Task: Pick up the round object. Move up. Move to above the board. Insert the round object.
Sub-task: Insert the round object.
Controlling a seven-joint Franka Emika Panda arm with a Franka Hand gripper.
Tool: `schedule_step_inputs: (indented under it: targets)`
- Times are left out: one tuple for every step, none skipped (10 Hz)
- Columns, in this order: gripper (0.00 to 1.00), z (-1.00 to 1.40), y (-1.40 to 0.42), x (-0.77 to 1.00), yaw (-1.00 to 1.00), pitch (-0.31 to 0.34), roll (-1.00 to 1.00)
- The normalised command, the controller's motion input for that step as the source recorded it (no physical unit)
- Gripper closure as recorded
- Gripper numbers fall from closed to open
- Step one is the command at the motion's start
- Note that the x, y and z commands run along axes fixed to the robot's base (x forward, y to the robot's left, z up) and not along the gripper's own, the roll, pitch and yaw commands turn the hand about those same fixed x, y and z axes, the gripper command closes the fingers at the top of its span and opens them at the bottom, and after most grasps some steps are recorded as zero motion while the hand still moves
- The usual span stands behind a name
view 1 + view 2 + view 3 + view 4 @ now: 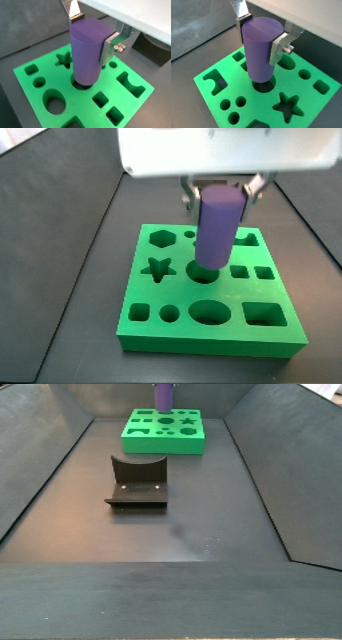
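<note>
**Purple cylinder poised at the round hole**

The round object, a tall purple cylinder, stands upright with its lower end a little above a round hole near the middle of the board. My gripper clasps its upper part, one silver finger flat on each side, so the length below hangs free to enter. The fixture stands well apart from the board, on the dark floor.

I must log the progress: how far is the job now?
Done: the pincer is shut on the purple cylinder and has carried it above the green board. In hand: its lower end hovers above a round hole. Left: full insertion and release.
</note>
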Motion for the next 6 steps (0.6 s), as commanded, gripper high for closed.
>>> schedule_step_inputs:
  targets:
    - [1.00, -0.47, 0.00, 0.00, 0.04, -0.121, 0.04]
    - [1.00, -0.46, 0.00, 0.00, 0.02, -0.159, 0.04]
    - [1.00, -0.21, 0.00, 0.00, 0.00, -0.080, 0.00]
    - [1.00, -0.08, 0.00, 0.00, 0.00, -0.001, 0.02]
    - [1.00, -0.15, 0.00, -0.21, 0.00, -0.027, 0.08]
    - [1.00, -0.23, 0.00, -0.30, 0.00, -0.069, 0.10]
